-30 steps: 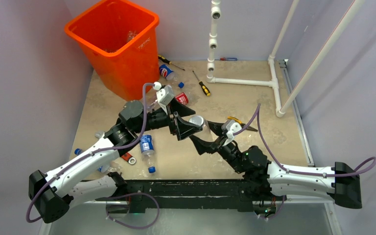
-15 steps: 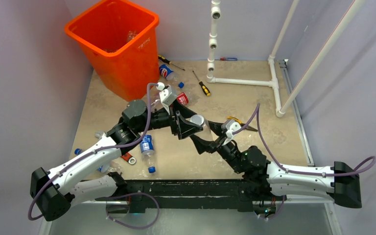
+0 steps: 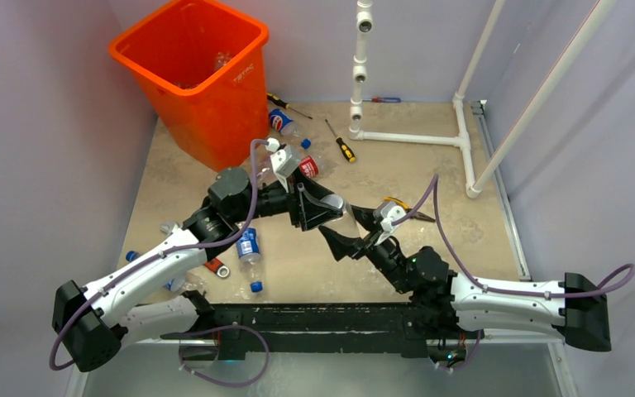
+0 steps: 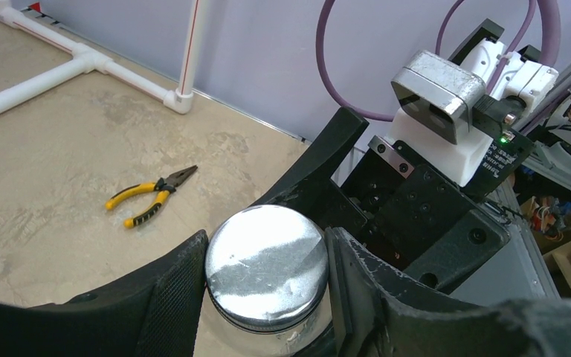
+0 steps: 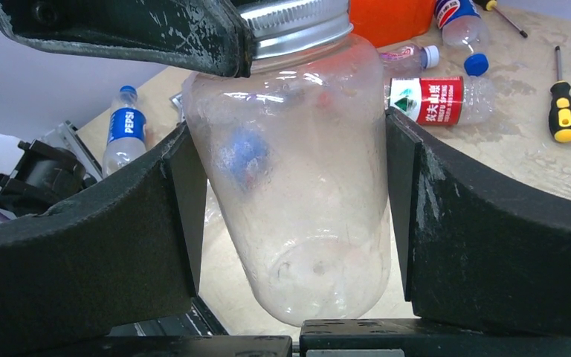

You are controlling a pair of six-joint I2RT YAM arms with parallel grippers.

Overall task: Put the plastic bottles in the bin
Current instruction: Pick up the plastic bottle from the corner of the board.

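Contents of bin (image 3: 215, 116) indistinct

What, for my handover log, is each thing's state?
Jar: lidded, gripped by both.
Right gripper: shut on the jar's body.
Left gripper: jaws against the lid.
Bin: upright, open-topped.
Pepsi bottle: capped, lying down.
Pliers: shut, lying flat.

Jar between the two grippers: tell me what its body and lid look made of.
Jar body: probably clear plastic, see-through but slightly cloudy and scuffed, with a soft rounded base; glass can't be ruled out. Lid: looks like metal, silvery with a dull, scratched sheen and a ridged screw skirt.
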